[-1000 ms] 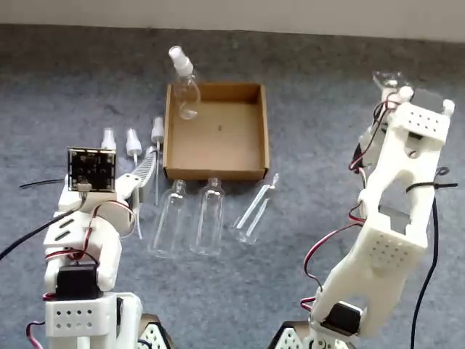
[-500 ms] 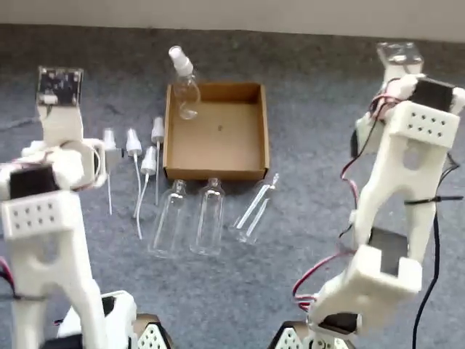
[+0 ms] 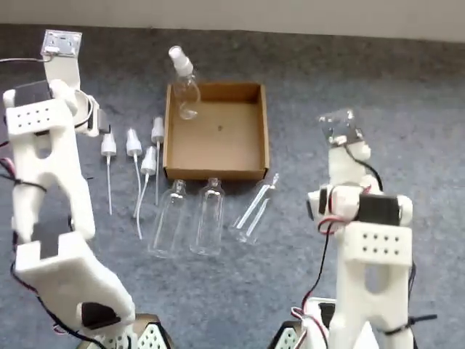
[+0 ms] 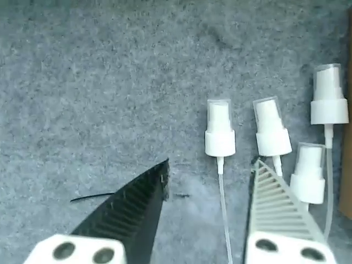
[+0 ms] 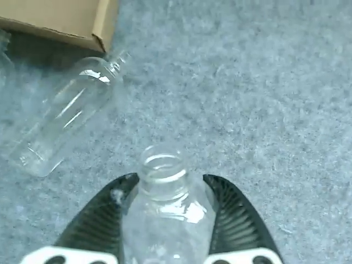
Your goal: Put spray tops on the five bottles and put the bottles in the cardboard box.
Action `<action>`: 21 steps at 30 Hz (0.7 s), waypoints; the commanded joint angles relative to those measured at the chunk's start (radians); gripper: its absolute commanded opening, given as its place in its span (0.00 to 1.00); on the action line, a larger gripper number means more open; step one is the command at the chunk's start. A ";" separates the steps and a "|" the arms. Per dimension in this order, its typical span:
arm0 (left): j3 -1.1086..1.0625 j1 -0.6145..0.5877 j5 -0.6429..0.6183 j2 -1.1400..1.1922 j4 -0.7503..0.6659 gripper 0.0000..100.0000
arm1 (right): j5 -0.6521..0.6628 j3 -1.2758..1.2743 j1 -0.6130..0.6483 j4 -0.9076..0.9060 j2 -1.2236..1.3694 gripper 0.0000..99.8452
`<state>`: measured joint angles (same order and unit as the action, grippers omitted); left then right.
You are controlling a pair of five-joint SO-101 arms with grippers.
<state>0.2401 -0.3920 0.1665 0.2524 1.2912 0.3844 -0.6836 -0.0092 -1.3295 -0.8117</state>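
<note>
left gripper point(image 4: 212, 165): fingers spread above four spray tops point(image 4: 220, 135), 9 o'clock of cardboard box point(image 3: 214, 173) | right gripper point(image 5: 170, 179): clamped on uncapped bottle point(image 5: 165, 212), 3 o'clock of box | capped bottle point(image 3: 185, 94): box's 11 o'clock corner

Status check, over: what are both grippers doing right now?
Left gripper open over the loose spray tops. Right gripper shut on an uncapped bottle. One topped bottle at the cardboard box corner. Nothing in the way.

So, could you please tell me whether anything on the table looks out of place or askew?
Only the capped bottle: it leans on the far left corner of the cardboard box, its spray top poking out over the rim rather than lying flat inside.
</note>
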 commanded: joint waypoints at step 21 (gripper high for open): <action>0.687 0.039 -0.060 0.713 0.130 0.10 | 0.017 -0.091 0.045 0.030 -0.140 0.00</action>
<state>0.8355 -0.3705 0.1066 0.9490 1.3755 0.3905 -0.7802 0.0261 -1.3203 -0.9298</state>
